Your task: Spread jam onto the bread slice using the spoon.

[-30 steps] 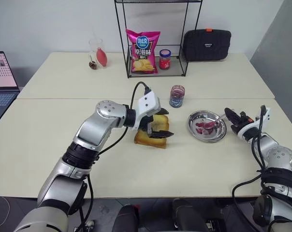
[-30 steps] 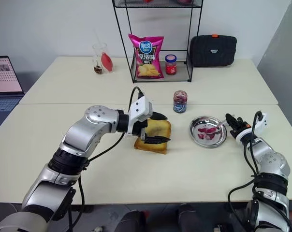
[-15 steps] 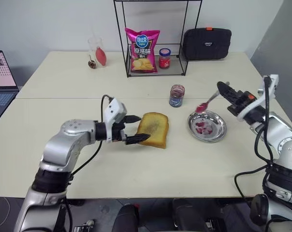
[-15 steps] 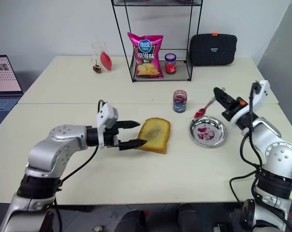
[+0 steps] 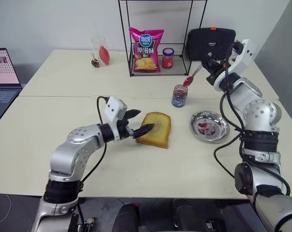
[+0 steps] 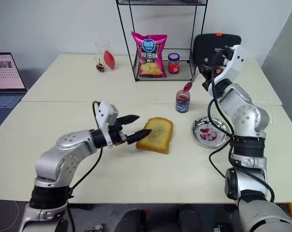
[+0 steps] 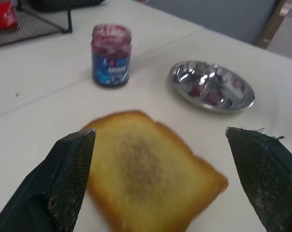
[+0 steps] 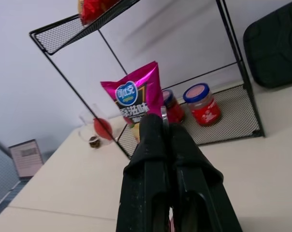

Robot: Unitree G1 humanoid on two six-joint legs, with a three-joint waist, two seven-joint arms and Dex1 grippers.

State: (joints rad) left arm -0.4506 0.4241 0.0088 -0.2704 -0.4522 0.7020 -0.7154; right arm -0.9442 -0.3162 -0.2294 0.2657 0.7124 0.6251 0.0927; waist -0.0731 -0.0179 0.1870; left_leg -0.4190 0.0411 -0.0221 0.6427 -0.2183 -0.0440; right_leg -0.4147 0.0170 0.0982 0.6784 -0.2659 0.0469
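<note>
The bread slice lies flat mid-table, its browned top bare. My left gripper is open and level, fingertips at the slice's left edge; in the left wrist view its fingers flank the bread slice without touching it. My right gripper is raised and shut on the spoon. The spoon's red-smeared bowl hangs just above the open jam jar. Blobs of jam lie in the steel dish, right of the bread. In the right wrist view the fingers are pressed together.
A black wire shelf at the back holds a pink crisps bag and a blue-lidded jar. A black bag sits to its right and a glass to its left. A laptop is at the far left.
My right gripper rose from the dish and swung left, carrying the spoon to above the jam jar. My left gripper drew back off the bread to its left edge.
</note>
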